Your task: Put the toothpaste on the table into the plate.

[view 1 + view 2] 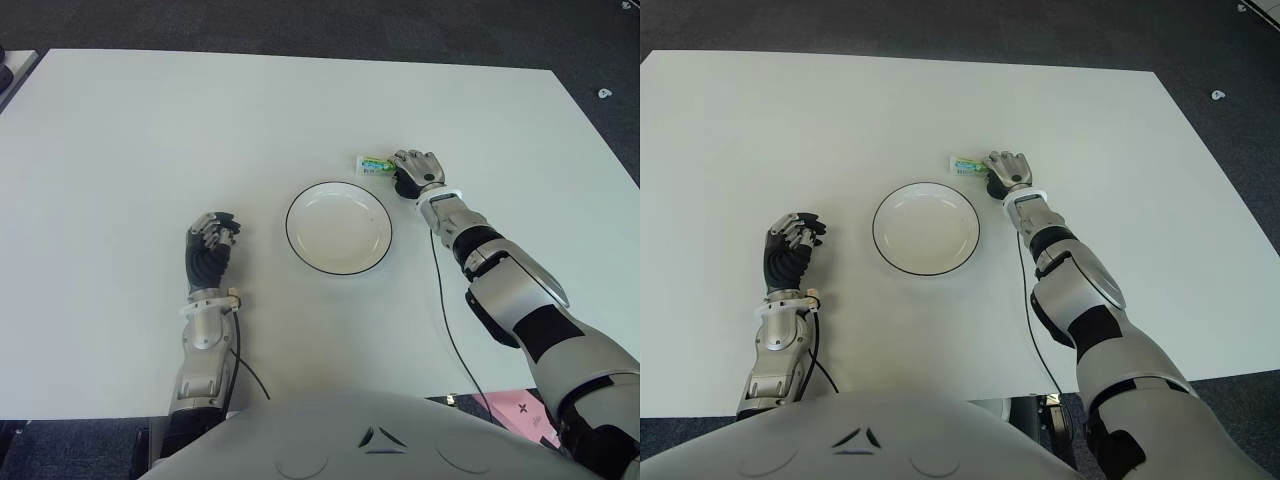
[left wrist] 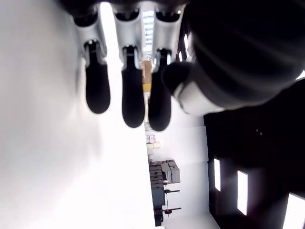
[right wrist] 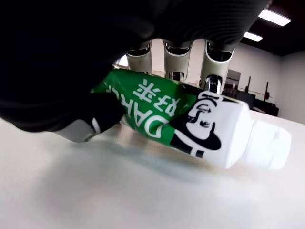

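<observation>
A green and white toothpaste tube (image 1: 374, 162) lies on the white table (image 1: 150, 130), just beyond the far right rim of the round white plate (image 1: 300, 250). My right hand (image 1: 416, 172) is at the tube's right end. In the right wrist view the fingers (image 3: 213, 78) curl behind the tube (image 3: 190, 119) and the thumb (image 3: 93, 119) presses its front, so the hand is closing on it. The white cap end sticks out free. The plate has a thin dark rim and holds nothing. My left hand (image 1: 211, 243) shows left of the plate, fingers relaxed, holding nothing.
A thin black cable (image 1: 447, 320) runs from the right forearm over the table to its front edge. The table's right edge (image 1: 600, 130) borders dark carpet. A pink sheet (image 1: 515, 408) lies below the front right corner.
</observation>
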`<act>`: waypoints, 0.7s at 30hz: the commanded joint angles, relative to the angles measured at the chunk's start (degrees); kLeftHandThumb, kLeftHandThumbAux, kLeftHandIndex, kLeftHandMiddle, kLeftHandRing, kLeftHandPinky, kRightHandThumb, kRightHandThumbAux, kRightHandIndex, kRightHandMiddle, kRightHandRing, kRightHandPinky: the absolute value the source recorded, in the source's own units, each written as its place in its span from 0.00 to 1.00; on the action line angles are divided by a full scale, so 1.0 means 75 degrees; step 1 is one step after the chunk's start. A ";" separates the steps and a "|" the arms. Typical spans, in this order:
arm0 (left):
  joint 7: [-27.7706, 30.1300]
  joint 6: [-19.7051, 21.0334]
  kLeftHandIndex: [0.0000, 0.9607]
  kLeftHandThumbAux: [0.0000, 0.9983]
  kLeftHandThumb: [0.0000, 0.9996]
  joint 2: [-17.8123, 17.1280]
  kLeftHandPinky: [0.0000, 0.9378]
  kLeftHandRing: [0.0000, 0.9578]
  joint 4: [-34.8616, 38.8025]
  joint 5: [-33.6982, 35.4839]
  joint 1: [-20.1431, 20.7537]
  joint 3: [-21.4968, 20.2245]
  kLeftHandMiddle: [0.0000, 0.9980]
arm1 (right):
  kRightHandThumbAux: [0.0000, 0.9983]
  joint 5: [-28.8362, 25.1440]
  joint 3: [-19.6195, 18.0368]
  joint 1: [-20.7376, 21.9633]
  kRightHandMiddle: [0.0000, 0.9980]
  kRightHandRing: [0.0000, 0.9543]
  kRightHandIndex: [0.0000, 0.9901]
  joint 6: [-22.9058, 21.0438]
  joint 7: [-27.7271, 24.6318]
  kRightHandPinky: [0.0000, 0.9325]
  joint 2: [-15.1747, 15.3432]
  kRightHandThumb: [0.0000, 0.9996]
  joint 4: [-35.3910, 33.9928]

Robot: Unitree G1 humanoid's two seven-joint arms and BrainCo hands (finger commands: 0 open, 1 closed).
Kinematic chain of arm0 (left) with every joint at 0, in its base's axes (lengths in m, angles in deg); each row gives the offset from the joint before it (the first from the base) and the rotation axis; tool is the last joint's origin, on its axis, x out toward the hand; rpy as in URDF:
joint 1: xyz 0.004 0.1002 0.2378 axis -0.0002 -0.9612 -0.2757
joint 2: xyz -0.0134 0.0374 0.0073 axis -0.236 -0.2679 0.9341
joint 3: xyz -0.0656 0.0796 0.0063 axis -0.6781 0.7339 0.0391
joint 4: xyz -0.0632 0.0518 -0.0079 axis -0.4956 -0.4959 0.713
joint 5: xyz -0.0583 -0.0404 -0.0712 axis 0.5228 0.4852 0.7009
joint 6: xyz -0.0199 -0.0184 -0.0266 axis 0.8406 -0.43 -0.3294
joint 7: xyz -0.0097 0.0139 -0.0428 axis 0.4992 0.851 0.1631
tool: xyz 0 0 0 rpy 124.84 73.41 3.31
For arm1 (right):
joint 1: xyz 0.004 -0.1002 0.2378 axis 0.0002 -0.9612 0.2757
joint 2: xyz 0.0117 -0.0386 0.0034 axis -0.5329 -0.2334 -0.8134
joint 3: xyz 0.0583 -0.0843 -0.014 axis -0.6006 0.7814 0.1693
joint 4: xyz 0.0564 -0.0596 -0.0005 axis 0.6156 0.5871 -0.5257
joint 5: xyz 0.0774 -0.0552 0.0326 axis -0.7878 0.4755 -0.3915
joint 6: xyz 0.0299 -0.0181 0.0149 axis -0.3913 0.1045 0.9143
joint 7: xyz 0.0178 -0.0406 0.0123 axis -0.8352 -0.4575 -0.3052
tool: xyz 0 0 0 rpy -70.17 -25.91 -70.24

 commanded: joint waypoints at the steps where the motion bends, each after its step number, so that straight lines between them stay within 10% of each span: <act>1: -0.0092 0.0243 0.45 0.72 0.71 0.0143 0.56 0.53 -0.0319 0.0098 -0.0223 -0.0041 0.51 | 0.66 -0.0064 -0.0047 -0.0822 0.50 0.60 0.36 -0.0045 -0.0363 0.83 -0.0015 0.95 0.0382; 21: -0.0208 0.0014 0.45 0.72 0.71 0.0145 0.59 0.55 -0.0461 0.0100 -0.0165 -0.0087 0.52 | 0.66 -0.1031 -0.1191 -0.0835 0.52 0.56 0.38 -0.0002 -0.0111 0.86 -0.0143 0.95 0.0311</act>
